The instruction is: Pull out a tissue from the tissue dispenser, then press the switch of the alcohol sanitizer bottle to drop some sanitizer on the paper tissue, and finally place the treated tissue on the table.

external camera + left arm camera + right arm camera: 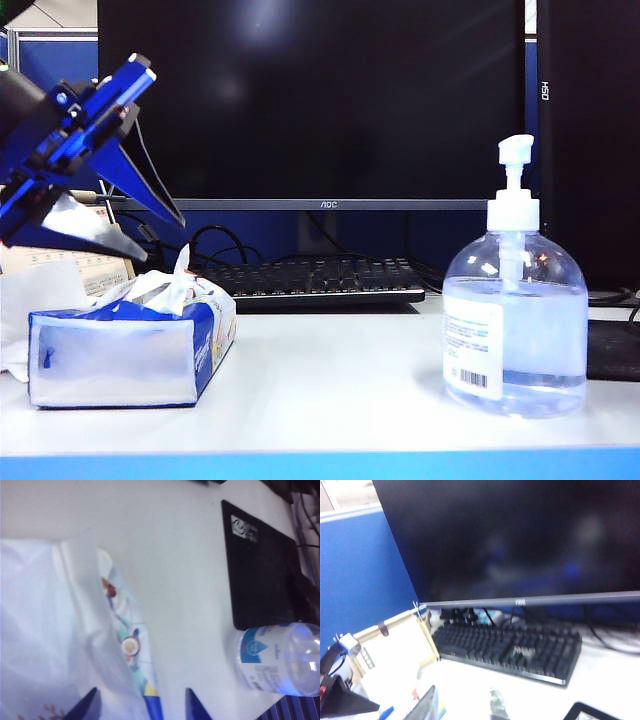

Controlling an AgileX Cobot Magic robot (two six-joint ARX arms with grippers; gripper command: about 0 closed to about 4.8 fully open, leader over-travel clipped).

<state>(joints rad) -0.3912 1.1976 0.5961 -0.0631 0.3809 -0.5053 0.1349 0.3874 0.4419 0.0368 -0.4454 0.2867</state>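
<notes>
The left end effector hangs above the far-left end of the tissue dispenser, its dark fingers angled down and toward the bottle side. No tissue sits between those fingers in the exterior view, and the left wrist view shows a broad white sheet draped just in front of the fingertips. The fingers are not clamped on it but standing apart; a gap shows between the two tips in the wrist view.

Directly beneath this end effector the dispenser lies on the table, its long axis running front to back, with a tuft of paper standing up from its slot.

The relation that matters next: the alcohol sanitizer bottle stands well apart from the left end effector, across the table on the far side, its switch raised on its stem with the nozzle pointing toward the dispenser. I judge the tissue must travel that way to sit under the nozzle.

The right end effector is only partly visible at its wrist view's edge, facing the keyboard, open wide and holding nothing visible. It looks like the natural arm to press the pump.
</notes>
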